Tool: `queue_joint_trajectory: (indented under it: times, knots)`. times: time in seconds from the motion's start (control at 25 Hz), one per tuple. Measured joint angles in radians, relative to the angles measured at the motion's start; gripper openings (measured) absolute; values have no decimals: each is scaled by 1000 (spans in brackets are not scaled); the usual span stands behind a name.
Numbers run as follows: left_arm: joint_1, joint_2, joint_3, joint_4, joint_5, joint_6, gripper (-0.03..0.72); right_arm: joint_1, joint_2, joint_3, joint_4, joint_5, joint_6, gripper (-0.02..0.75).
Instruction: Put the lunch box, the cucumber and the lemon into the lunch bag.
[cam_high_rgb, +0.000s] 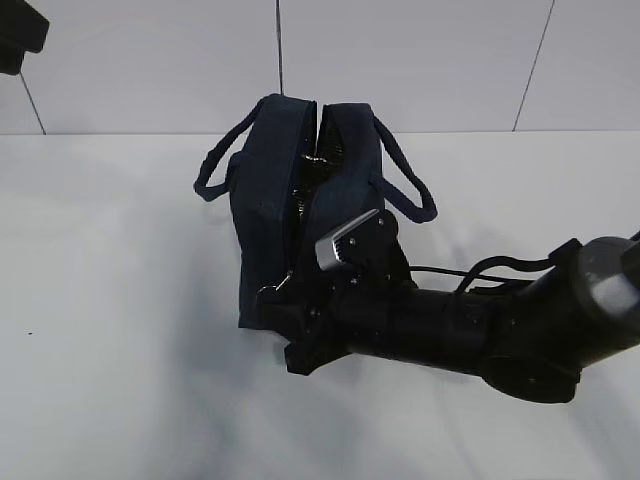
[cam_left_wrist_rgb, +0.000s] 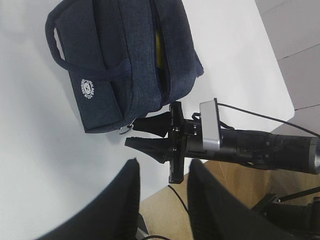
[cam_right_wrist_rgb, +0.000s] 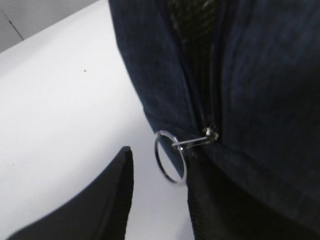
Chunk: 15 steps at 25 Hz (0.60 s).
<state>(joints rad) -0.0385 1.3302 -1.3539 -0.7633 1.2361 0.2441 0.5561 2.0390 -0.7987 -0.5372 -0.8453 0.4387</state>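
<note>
The navy lunch bag (cam_high_rgb: 270, 190) stands in the middle of the white table, its top slit open between the two handles. In the left wrist view its logo side faces me (cam_left_wrist_rgb: 125, 60), and a strip of bright yellow (cam_left_wrist_rgb: 159, 47), apparently the lemon, shows inside the slit. The lunch box and the cucumber are hidden. My right gripper (cam_right_wrist_rgb: 160, 155) is part open at the bag's near lower end. The silver ring pull (cam_right_wrist_rgb: 157, 150) hangs between its fingers, close to the right one. The same gripper shows at the bag's corner (cam_left_wrist_rgb: 134, 134). My left gripper (cam_left_wrist_rgb: 165, 162) is part open and empty, well back from the bag.
The right arm (cam_high_rgb: 480, 330) stretches in low over the table from the right. A dark part of the left arm (cam_high_rgb: 18, 35) sits in the top left corner. The table's edge (cam_left_wrist_rgb: 280, 80) runs close behind the bag, with a tiled wall (cam_high_rgb: 420, 60) beyond.
</note>
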Motion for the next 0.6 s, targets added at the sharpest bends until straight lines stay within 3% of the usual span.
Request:
queue_joint_trajectory:
  times: [0.24, 0.6]
  knots:
    - [0, 0, 0, 0, 0, 0, 234, 0, 28, 0, -33, -49, 4, 277]
    - [0, 0, 0, 0, 0, 0, 234, 0, 47, 0, 35, -83, 9, 276]
